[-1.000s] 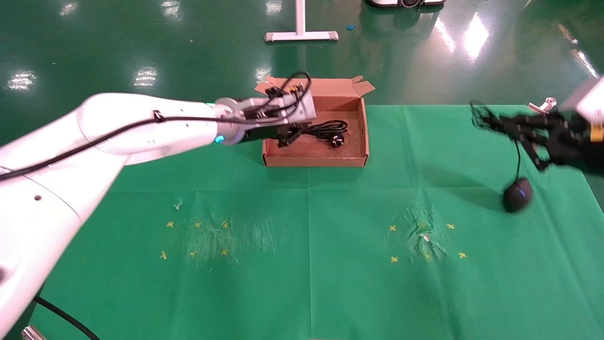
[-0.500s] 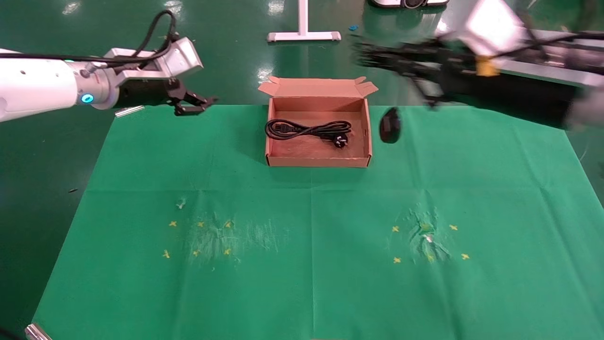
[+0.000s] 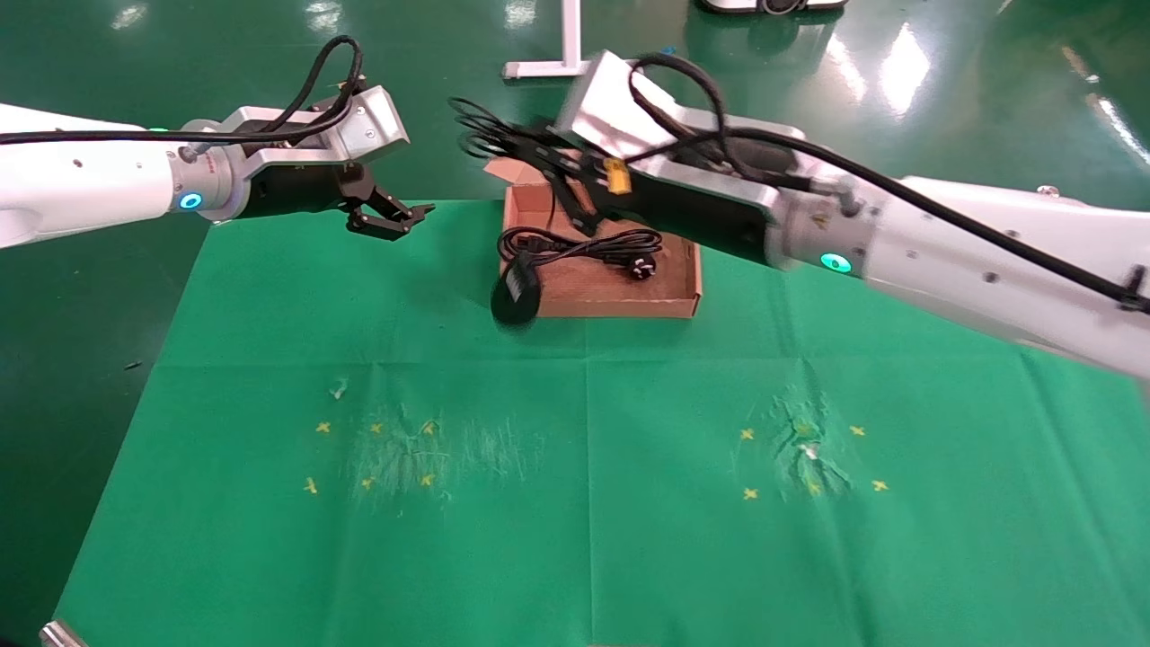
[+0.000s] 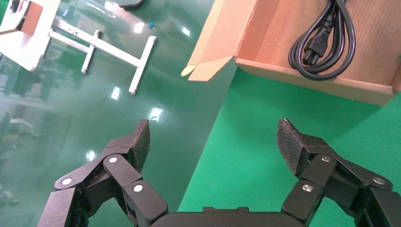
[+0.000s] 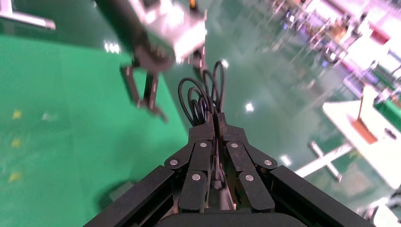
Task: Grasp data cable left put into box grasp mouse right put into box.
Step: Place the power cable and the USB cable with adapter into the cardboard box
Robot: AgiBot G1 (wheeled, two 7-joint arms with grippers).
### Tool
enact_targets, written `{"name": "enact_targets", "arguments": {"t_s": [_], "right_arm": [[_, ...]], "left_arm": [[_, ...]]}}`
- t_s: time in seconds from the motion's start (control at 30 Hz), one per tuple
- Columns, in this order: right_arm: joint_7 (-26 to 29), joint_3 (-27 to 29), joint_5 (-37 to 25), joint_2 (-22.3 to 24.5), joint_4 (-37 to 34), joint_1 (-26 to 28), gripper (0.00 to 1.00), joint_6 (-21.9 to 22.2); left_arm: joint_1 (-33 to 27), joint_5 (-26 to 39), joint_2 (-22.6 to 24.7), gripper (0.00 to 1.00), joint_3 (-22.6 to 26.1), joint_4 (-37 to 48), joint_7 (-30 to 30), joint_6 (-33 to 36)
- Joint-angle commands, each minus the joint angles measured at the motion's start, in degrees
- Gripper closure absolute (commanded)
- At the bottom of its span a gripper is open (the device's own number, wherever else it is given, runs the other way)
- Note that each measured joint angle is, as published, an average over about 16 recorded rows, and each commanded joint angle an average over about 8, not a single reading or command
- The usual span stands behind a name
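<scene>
So we're on the second half of the job here: the box (image 3: 669,304) on the green surface (image 3: 584,503) already has the data cable (image 3: 588,245) coiled inside it, and the mouse is what's getting delivered. The right gripper (image 3: 490,144) has its jaws pinched tight on the looped cord, not on the mouse body, so the mouse (image 3: 516,297) dangles well below the jaws and, as far as I can tell from the head view, hangs at the box's near-left corner, at or just outside the wall. I'd say the next move needs the arm to bring the swinging mouse back over the open box and let it settle before letting go, otherwise it could land on the cloth. The left gripper (image 3: 388,216) is off to the side of the box, jaws spread wide, holding nothing. The right wrist view is the one that really shows the cord loops (image 5: 204,97) sticking out past the clamped jaws, but the mouse is only a dark blur there. The left wrist view gives a clean look at the cable's plug end in the box, with no mouse in sight.
</scene>
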Motion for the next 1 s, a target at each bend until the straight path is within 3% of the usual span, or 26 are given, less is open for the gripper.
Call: {"name": "enact_targets", "arguments": {"t_s": [0.03,0.47,0.67,0.7,0.93,0.97,1.0], "right_arm": [[-0.02,-0.14,-0.04,-1.25,0.0,0.03,1.0,0.8],[-12.12,-0.07,3.77,-6.02,-13.65,2.94,1.0,-0.68],[-16.59,-0.36,2.21,-7.83,-21.53,2.67,1.0,2.39],[-17.06,-0.42,1.84,-8.08,-22.5,2.59,0.94,3.05],[-18.82,-0.67,-0.1,-9.47,-28.47,2.32,0.07,7.24],[-18.92,-0.69,-0.24,-9.57,-28.94,2.3,0.0,7.56],[-18.88,-0.69,-0.31,-9.56,-28.95,2.28,0.0,7.64]], "left_arm": [[0.17,0.41,-0.32,0.0,0.22,-0.95,-0.92,-0.22],[0.79,2.43,-1.64,0.0,1.23,-4.93,-5.08,-1.16],[0.95,3.08,-2.01,0.0,1.53,-6.09,-6.36,-1.44],[0.97,3.15,-2.05,0.0,1.57,-6.21,-6.5,-1.47],[1.03,3.48,-2.33,0.0,1.71,-6.78,-7.09,-1.55],[1.04,3.51,-2.35,0.0,1.73,-6.83,-7.14,-1.56],[1.04,3.52,-2.35,0.0,1.73,-6.84,-7.13,-1.57]]}}
